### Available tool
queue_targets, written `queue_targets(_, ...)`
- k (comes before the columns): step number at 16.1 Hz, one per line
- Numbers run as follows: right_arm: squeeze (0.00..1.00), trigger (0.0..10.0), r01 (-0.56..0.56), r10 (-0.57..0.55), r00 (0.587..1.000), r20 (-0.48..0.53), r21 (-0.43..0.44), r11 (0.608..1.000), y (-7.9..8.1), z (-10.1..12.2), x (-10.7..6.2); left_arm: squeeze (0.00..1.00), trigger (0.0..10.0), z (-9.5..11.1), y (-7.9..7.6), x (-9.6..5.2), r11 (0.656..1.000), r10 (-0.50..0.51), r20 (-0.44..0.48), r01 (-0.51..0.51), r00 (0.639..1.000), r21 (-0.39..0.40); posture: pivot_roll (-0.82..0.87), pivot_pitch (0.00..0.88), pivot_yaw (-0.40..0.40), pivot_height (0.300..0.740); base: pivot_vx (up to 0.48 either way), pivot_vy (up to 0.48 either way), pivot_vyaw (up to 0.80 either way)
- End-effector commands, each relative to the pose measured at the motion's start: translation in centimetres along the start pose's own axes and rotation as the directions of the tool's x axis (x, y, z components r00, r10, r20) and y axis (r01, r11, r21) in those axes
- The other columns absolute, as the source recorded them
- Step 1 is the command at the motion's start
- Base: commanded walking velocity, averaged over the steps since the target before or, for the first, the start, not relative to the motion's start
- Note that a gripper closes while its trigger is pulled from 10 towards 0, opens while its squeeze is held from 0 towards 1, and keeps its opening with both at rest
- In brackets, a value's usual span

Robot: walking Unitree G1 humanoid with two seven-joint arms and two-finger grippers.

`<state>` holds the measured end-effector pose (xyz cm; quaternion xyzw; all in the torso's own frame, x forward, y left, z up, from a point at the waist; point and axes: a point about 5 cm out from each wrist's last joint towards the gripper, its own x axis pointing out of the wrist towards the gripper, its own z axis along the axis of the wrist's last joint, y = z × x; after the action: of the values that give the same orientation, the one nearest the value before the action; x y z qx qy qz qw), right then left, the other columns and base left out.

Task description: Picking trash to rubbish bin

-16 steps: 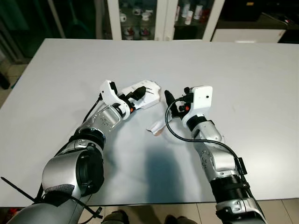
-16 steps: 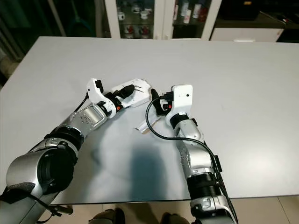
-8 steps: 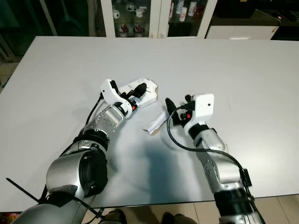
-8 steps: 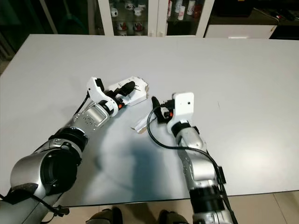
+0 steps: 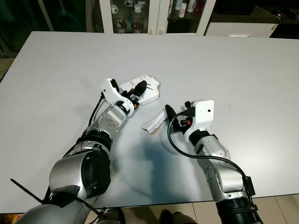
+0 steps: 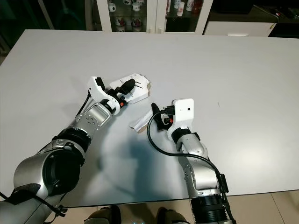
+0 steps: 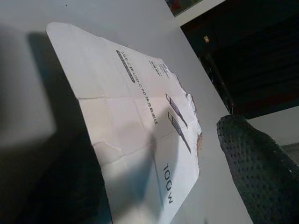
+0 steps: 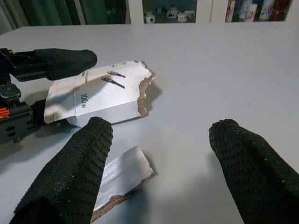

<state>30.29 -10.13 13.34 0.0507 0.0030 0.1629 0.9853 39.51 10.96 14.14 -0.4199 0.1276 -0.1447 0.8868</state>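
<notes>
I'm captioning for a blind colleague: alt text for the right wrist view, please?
The right gripper, fingers spread open, hovers over a small torn cardboard scrap on a grey table. Beyond lies a torn white box piece, with the left gripper over it.

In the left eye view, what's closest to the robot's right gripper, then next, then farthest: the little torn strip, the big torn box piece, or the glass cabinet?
1. Torn strip, just left of the right gripper.
2. Box piece, farther left and back, under the left gripper.
3. Cabinet, beyond the table's far edge.

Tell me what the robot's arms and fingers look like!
Both arms are shiny silver with black joints. The left gripper and right gripper have long black bumpy fingers. White blocks sit at the wrists, with tiny red-orange dots, and a black cable loops beside the right one.
</notes>
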Motion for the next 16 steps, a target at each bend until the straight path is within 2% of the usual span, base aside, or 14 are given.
queue_targets(1, 0.0, 10.0, 0.005, -0.005, 1.0, 0.001, -0.006, 1.0, -0.12, 0.25, -0.2, 0.0, 0.0, -1.29, 0.57, -0.15, 0.999, 0.034, -0.049, -0.035, 0.998, -0.018, -0.18, 0.177, -0.056, 0.74, 0.0, 0.0, 0.0)
queue_targets(16, 0.0, 10.0, 0.005, -0.005, 1.0, -0.004, 0.004, 1.0, -0.13, 0.18, 0.26, 0.0, 0.0, -0.29, 1.48, -0.63, 0.999, 0.043, -0.025, -0.043, 0.999, 0.002, -0.15, 0.167, -0.052, 0.74, 0.0, 0.0, 0.0)
